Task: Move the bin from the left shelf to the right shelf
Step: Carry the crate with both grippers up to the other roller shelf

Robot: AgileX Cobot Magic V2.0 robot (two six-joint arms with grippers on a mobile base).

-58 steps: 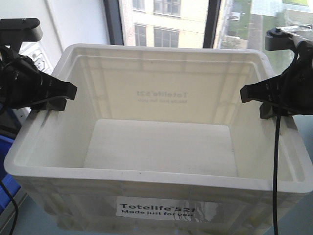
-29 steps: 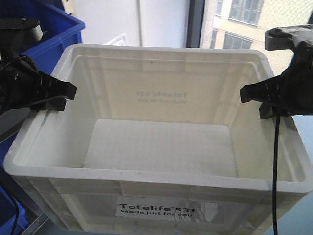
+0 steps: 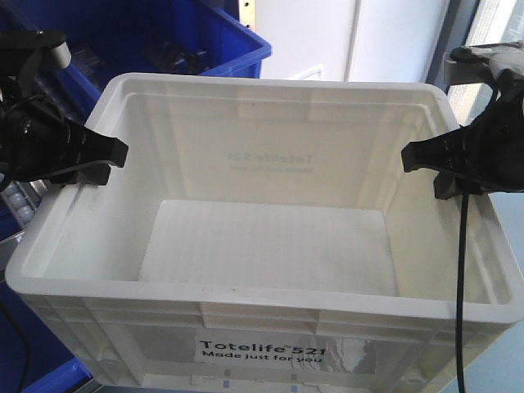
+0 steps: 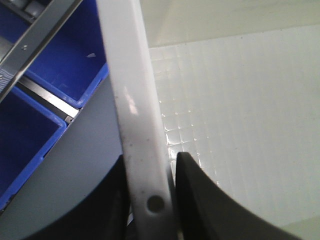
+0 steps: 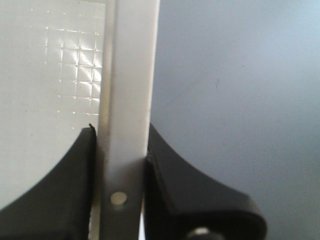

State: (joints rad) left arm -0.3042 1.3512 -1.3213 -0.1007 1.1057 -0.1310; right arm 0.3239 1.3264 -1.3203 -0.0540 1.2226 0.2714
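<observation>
The bin (image 3: 262,168), a large white tote printed "Totelife 521" on its near side, fills the front view and is empty. My left gripper (image 3: 102,160) is shut on its left rim, one finger inside the wall and one outside. My right gripper (image 3: 426,160) is shut on the right rim in the same way. In the left wrist view the white rim (image 4: 132,100) runs between the black fingers of the left gripper (image 4: 150,167). The right wrist view shows the rim (image 5: 130,75) pinched in the right gripper (image 5: 120,137).
Blue plastic bins (image 3: 188,41) stand behind the tote at the upper left, with more blue bins (image 4: 55,70) and a metal shelf rail (image 4: 35,42) below my left arm. A white wall panel (image 3: 393,41) lies behind. Grey floor (image 5: 235,75) shows under the right side.
The background has swept to the right: the window and building left the view and blue bins came in at the left. The bin and both grippers keep their places in the frame.
</observation>
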